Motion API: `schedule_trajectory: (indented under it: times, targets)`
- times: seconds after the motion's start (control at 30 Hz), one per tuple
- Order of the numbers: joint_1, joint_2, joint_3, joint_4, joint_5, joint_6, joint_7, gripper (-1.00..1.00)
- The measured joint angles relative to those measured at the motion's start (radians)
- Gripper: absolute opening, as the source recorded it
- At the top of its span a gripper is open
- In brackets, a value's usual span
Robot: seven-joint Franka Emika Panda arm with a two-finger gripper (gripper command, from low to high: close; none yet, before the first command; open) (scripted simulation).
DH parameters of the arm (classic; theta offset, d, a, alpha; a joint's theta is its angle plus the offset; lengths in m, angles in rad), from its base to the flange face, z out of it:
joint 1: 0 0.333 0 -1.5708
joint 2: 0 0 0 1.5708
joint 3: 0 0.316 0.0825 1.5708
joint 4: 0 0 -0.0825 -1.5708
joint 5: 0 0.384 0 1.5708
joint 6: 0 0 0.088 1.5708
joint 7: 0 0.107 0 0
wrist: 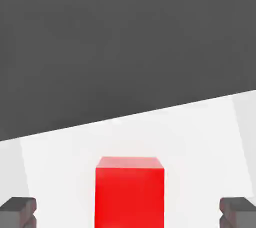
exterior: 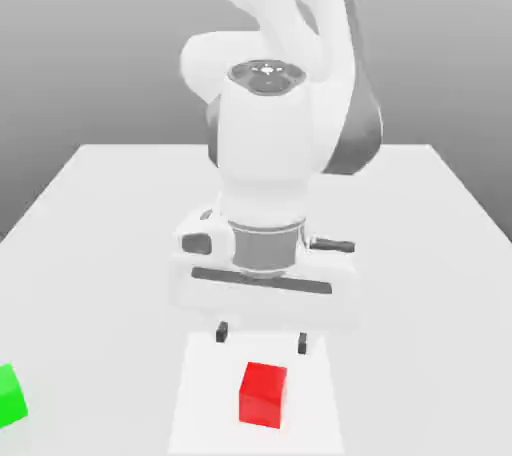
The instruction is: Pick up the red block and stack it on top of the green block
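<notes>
The red block [exterior: 263, 394] rests on the white table near the front edge, a little in front of and below my gripper [exterior: 262, 335]. The gripper hangs above the table with its two dark fingertips [exterior: 222, 331] spread wide, open and holding nothing. In the hand view the red block [wrist: 129, 192] lies between the two fingertips [wrist: 18, 212], apart from both. The green block [exterior: 10, 396] sits at the exterior view's far left, partly cut off by the picture's edge, well away from the gripper.
The white table [exterior: 100, 244] spreads out around the arm, with its edge [wrist: 125, 118] crossing the hand view beyond the red block. The arm's white body [exterior: 270, 144] rises behind the gripper.
</notes>
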Motion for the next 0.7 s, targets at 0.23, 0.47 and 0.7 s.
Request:
schedule_trajectory:
  times: [0.23,0.47,0.7]
  targets:
    - [0.018,0.143,-0.022,0.018,-0.023,0.119,0.019,-1.00]
    - [0.008,0.066,-0.010,0.006,-0.008,0.053,0.009,-1.00]
    - [-0.081,0.000,-0.118,0.094,0.058,-0.100,0.121,-1.00]
